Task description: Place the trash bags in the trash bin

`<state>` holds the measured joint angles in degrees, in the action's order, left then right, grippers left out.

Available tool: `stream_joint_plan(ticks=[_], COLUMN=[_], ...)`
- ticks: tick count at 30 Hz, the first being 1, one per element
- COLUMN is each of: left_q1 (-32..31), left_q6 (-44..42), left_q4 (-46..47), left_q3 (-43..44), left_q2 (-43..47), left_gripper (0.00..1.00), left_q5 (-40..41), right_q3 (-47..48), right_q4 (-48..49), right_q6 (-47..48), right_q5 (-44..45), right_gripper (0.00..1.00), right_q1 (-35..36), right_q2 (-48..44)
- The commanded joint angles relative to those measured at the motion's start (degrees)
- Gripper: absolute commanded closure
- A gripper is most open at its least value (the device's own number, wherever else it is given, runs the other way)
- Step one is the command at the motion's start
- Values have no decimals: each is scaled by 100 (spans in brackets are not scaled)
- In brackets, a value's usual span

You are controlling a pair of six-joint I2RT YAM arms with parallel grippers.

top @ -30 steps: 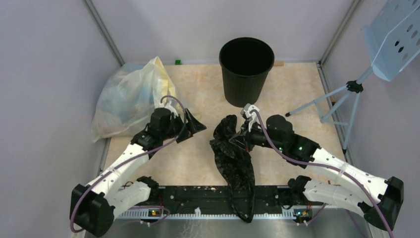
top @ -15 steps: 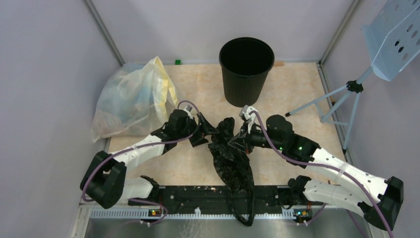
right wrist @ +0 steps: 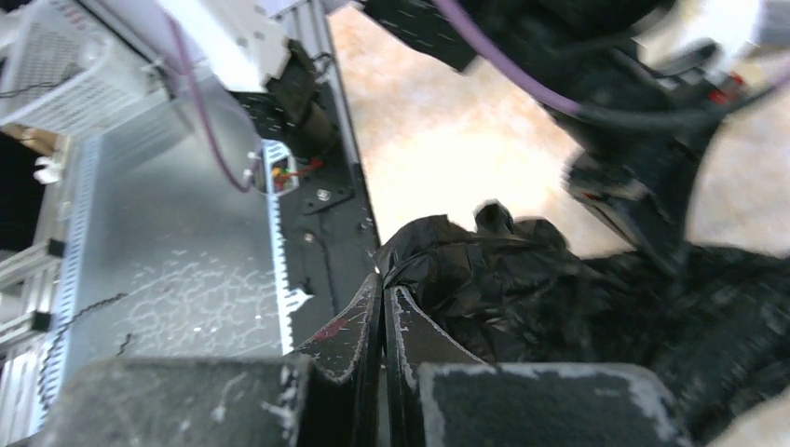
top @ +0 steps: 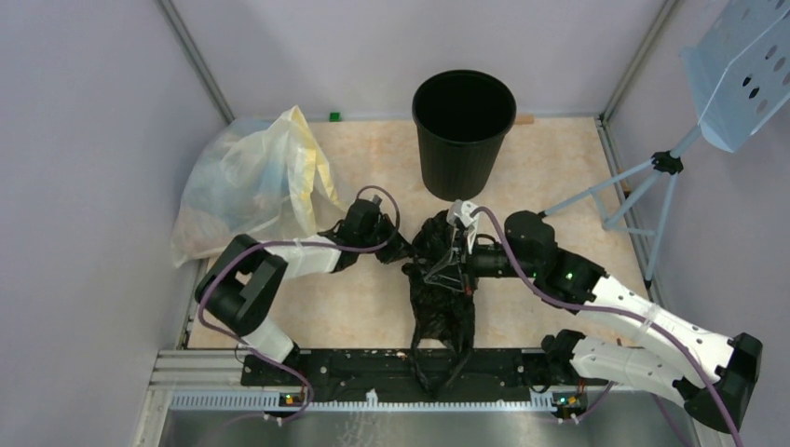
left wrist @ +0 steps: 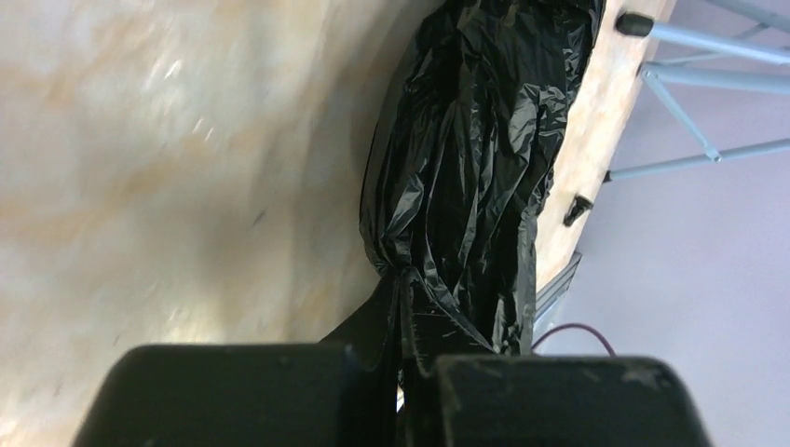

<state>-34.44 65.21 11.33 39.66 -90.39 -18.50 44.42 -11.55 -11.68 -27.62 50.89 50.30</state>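
The trash bag (top: pixel 442 298) is held partly up off the surface as one long bunched strip, on the near side of the trash bin (top: pixel 461 172). Its long axis runs almost straight away from the bin. The thick gathered end sits just short of the bin's base, and the thin looped end trails farthest from it, over a black rail (top: pixel 345 365).

The plastic is glossy black and tightly crinkled, with sharp creases catching the light.

The left end effector (top: pixel 399 250) reaches the bag's bin-side end from the left. Its fingers are drawn narrow, with a twisted strand of the bag pinched between them. The right end effector (top: pixel 455 265) meets the same end from the right. Its fingertips are pressed together at a crumpled fold and seem to nip it, though that wrist view is blurred.

The bin stands upright, mouth up. Left of the bin slumps a pale-yellow translucent bag (top: pixel 247 191). Right of the bin stands a tripod (top: pixel 643 186).
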Motion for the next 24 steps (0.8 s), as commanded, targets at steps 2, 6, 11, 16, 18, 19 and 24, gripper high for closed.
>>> stream_joint_plan(ticks=[2,6,11,16,18,19,24], left_q1=[-4,13,20,8,4,1,-1], left_q6=[-366,-544,-869,-1527,-1784,-1844,-2275], left_q4=[306,235,113,739,947,1070,975], left_q3=[1023,1587,2264,2646,2721,2662,2031], left_q2=[-789,-1346,-1837,-2060,-2085,-2045,-1315], left_gripper=[100,100,100,100,97,92,68], left_q5=[186,275,204,-802,-1473,-1684,-1553], right_q3=[790,901,920,878,962,979,844], right_q4=[247,267,213,137,-198,-361,-951], right_q6=[-143,-247,-290,-308,-214,-248,-570], right_q5=[-1149,-1536,-1709,-1525,-583,136,3045], right_gripper=[100,100,100,72,52,47,36], right_q1=[6,8,21,52,52,52,-21], right_q2=[-38,-34,-23,161,194,152,-89])
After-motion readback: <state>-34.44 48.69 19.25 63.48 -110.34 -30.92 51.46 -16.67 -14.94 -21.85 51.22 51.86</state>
